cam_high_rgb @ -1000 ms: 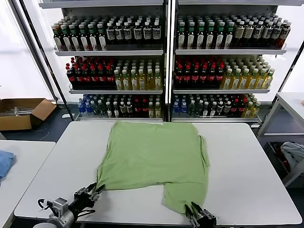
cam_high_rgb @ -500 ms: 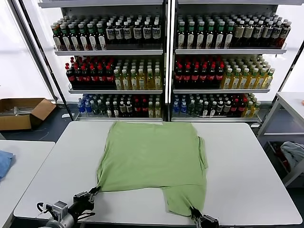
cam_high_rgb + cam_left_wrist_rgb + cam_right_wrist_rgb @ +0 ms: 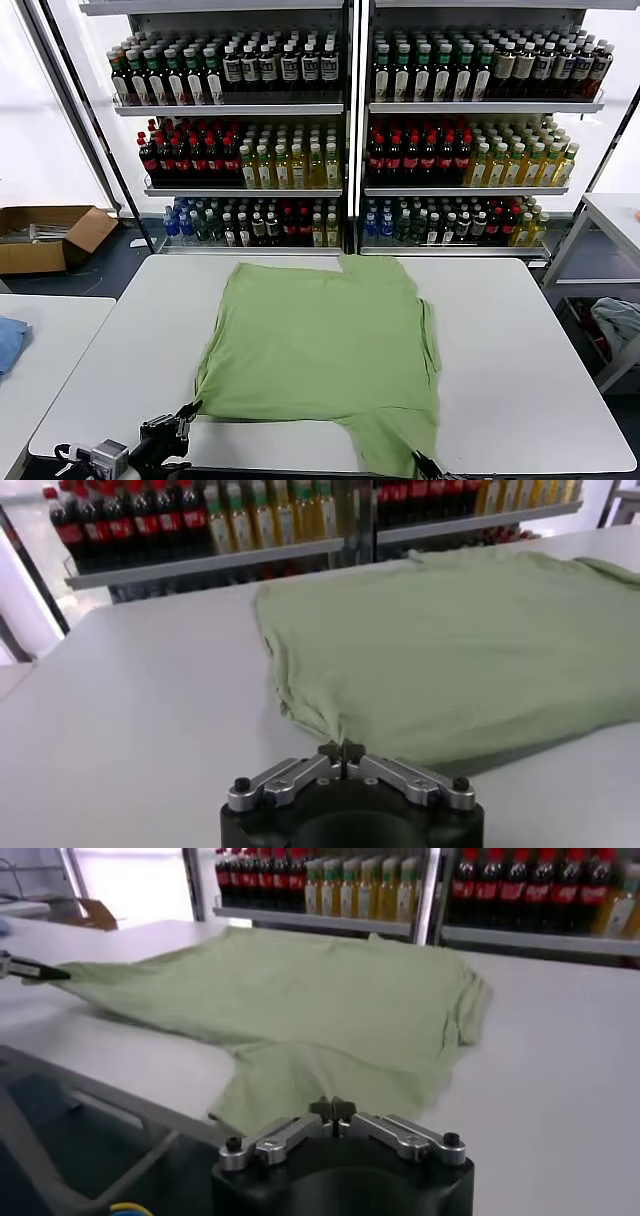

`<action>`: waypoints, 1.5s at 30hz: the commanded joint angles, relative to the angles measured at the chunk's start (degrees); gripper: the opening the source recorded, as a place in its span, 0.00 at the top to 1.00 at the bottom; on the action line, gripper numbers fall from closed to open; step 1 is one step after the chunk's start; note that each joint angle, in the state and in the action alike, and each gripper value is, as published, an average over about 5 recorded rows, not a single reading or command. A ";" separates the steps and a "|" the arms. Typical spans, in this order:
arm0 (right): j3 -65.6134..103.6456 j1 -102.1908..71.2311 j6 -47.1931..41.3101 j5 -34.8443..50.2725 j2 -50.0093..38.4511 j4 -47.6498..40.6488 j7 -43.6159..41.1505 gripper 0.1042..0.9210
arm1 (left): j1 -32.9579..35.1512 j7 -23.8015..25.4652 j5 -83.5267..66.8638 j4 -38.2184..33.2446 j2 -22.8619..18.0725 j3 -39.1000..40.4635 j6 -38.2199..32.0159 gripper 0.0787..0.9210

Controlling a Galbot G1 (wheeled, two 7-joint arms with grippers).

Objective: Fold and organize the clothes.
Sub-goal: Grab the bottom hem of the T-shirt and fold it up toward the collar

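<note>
Now both grippers, left gripper [image 3: 341,748] pinched onto the shirt [image 3: 322,345] hem's near corner and right gripper onto the near sleeve, have dragged the shirt toward the frame's bottom, straightening it for folding.

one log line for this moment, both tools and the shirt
left tool: shut on light green thin-fabric shirt near corner | right tool: shut on near sleeve end | shirt: spread on white table, near side lifted

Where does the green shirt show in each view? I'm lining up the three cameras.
Head view: green shirt mid-table, reaching the near edge.
Left wrist view: beyond the left gripper, which pinches its corner.
Right wrist view: beyond the right gripper.
Shared landmark: bottle shelves behind.
</note>
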 commanded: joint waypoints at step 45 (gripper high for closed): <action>-11.91 53.52 -18.45 27.11 -13.44 -27.87 16.65 0.74 | -30.76 -18.11 -24.73 21.84 12.67 12.36 3.85 0.86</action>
